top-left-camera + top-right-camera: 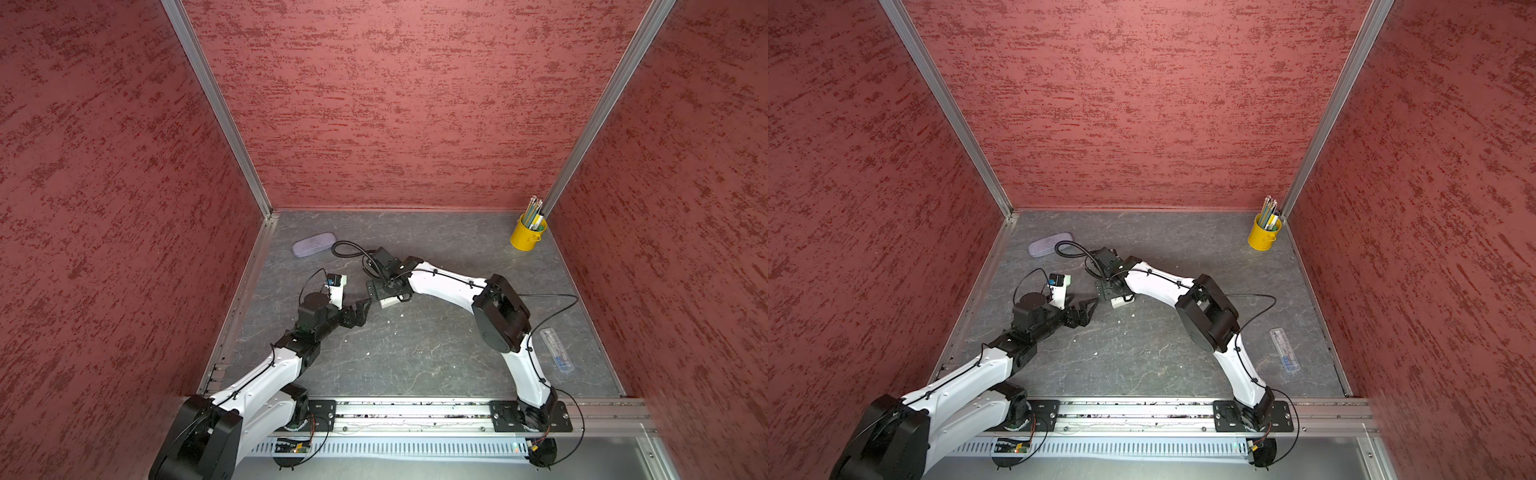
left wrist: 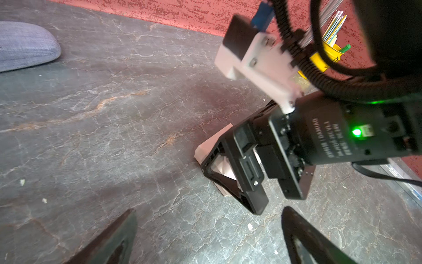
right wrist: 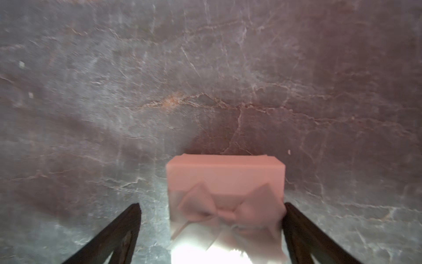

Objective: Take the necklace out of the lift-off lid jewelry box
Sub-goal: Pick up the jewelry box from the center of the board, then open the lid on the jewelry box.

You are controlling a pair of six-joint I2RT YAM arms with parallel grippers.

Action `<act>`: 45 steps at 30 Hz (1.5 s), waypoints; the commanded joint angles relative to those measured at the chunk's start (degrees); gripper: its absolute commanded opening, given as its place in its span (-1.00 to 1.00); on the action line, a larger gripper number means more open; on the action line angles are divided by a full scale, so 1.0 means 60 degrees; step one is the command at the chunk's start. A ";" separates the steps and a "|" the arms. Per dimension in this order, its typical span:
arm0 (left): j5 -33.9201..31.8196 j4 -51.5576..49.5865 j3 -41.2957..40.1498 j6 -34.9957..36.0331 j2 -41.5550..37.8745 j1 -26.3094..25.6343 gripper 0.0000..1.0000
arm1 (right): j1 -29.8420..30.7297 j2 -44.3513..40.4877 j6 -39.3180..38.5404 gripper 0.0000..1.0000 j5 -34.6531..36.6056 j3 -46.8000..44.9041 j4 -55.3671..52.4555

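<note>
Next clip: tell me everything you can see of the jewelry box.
The jewelry box is small, square, white and cardboard-looking, tinted pink in the right wrist view. Its lid is on, topped with a ribbon bow. It sits flat on the grey marbled table, between the open fingers of the right gripper, nearer one finger; whether that touches is unclear. No necklace shows.

We see mottled red walls [image 1: 395, 104] on three sides, aluminium corner posts [image 1: 216, 104] at eleven and one o'clock, grey veined floor [image 1: 415, 353].

jewelry box [image 3: 226, 173] | white, ribbon-bowed lid [image 3: 228, 205] on | flat on table [image 3: 91, 91]
</note>
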 commanded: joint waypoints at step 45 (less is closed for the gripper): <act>-0.0195 0.3296 0.0755 0.3855 0.1795 -0.2854 0.98 | -0.0874 -0.3824 -0.1146 0.50 -0.0914 -0.1777 -0.1042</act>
